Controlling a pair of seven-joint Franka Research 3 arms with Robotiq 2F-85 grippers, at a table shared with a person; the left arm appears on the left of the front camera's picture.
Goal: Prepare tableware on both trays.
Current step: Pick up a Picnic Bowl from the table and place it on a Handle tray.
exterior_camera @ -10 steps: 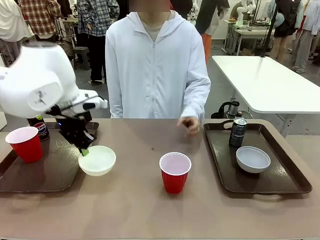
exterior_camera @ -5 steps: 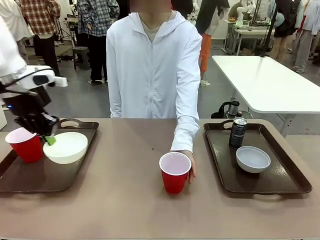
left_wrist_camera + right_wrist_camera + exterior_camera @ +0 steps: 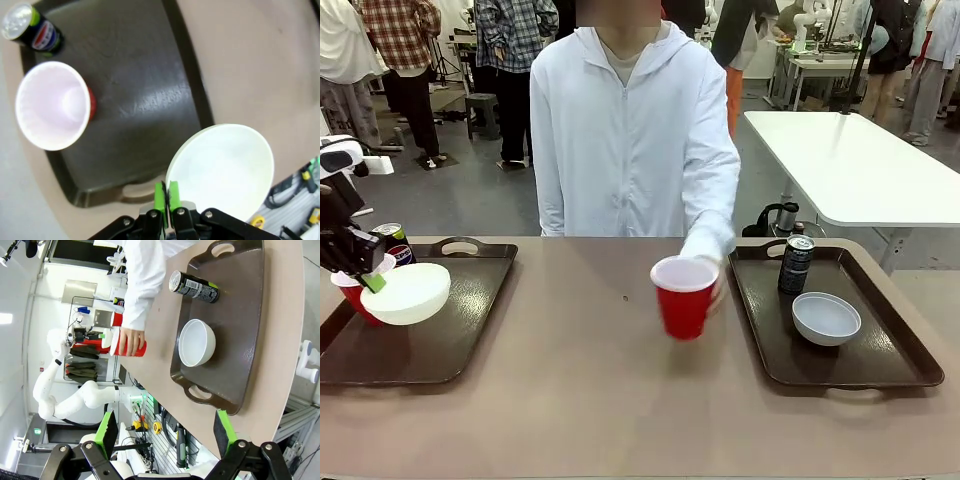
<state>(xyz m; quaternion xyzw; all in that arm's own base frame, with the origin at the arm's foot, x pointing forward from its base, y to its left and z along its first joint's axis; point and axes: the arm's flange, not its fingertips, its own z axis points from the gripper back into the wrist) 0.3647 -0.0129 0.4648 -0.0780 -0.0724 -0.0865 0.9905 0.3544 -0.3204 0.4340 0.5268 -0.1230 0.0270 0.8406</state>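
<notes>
Two brown trays sit on the worktop [image 3: 580, 400] in the front view. Over the left tray [image 3: 450, 340], the left gripper [image 3: 370, 282] pinches the rim of a cream-white bowl [image 3: 408, 293], tilted, in front of a red cup [image 3: 350, 292] and a dark can [image 3: 392, 243]. The right tray [image 3: 880, 370] holds a can [image 3: 796, 264] and a pale bowl [image 3: 826, 318]. The person's hand [image 3: 712, 285] holds a second red cup [image 3: 684, 298] just left of it.

In the left wrist view, the green pads [image 3: 160, 196] press together on the bowl's rim.

In the right wrist view, the right gripper [image 3: 165, 432] has its jaws spread wide, holding nothing, well apart from the tray.
</notes>
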